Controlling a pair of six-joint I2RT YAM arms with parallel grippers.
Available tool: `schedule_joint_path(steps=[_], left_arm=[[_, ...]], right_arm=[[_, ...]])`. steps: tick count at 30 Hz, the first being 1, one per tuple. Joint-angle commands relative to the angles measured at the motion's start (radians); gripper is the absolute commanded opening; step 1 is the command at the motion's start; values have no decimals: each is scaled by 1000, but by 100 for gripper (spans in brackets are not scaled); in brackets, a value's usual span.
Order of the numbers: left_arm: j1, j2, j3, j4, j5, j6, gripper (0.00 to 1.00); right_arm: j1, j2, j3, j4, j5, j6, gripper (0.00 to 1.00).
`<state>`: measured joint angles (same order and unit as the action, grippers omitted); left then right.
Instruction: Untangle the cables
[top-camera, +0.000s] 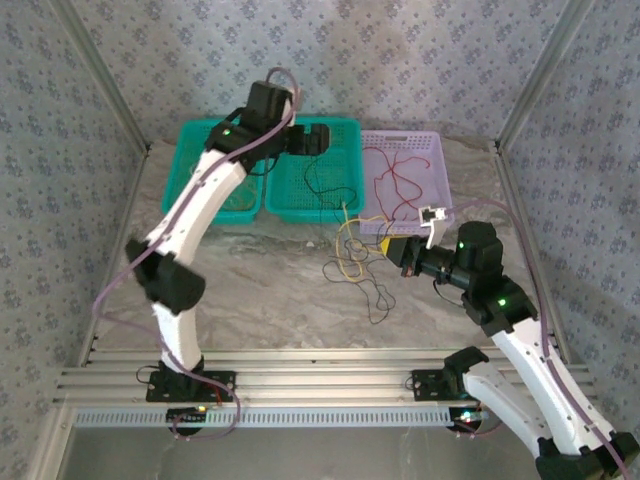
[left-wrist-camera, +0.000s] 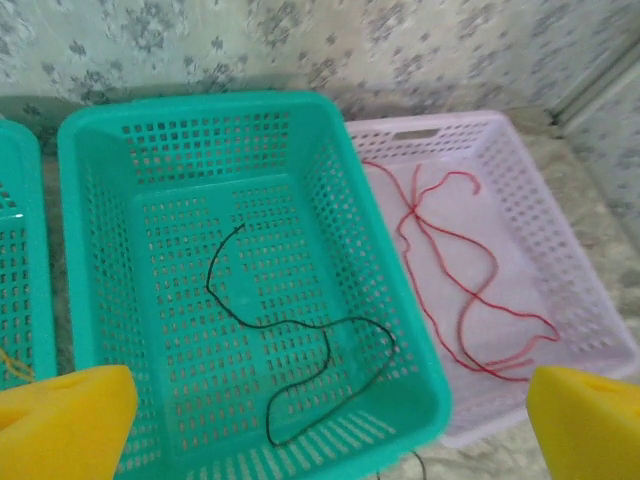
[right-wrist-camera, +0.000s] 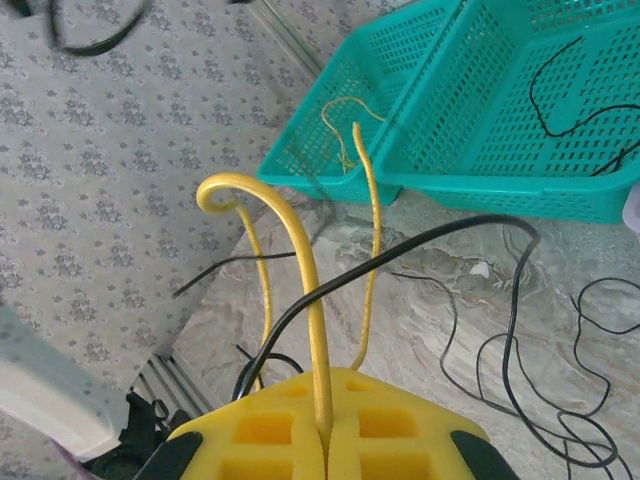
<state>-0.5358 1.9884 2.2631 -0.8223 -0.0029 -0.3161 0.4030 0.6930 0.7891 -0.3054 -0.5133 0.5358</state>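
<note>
My left gripper (left-wrist-camera: 330, 430) hangs open over the middle green basket (left-wrist-camera: 100, 250), its yellow fingertips (left-wrist-camera: 60, 420) wide apart with nothing between them. A black cable (left-wrist-camera: 300, 330) lies loose on that basket's floor. A red cable (left-wrist-camera: 450, 270) lies in the lilac basket (left-wrist-camera: 580, 260). My right gripper (right-wrist-camera: 325, 435) is shut on a yellow cable (right-wrist-camera: 310, 300), held above the table's middle. A black cable (right-wrist-camera: 400, 255) crosses over that yellow loop. In the top view the yellow and black cables (top-camera: 350, 260) form a tangle on the table beside the right gripper (top-camera: 392, 245).
Three baskets stand in a row at the back: two green (top-camera: 215, 170) (top-camera: 340, 130) and one lilac (top-camera: 435, 160). A bit of yellow cable (right-wrist-camera: 345, 120) lies in the left green one. Thin black loops (top-camera: 375, 295) trail on the marble table toward the front. Patterned walls close in both sides.
</note>
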Motion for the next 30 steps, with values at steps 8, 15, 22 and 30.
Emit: schedule_joint_path(steps=[8,15,22,30], left_arm=[[28,337,492,-225,-129,-2,100],[1,394,542,-306,-272,30,100],[0,501,541,-446,-316,51,100],[1,553,538,-501,-296,50,100]], right_arm=[[39,-83,-26,-24,-4,30,0],[41,-91,-58,-33,29,19,0],[39,3,-68,-69,127,-6,0],[66,161,-51,-136,215,-47,19]])
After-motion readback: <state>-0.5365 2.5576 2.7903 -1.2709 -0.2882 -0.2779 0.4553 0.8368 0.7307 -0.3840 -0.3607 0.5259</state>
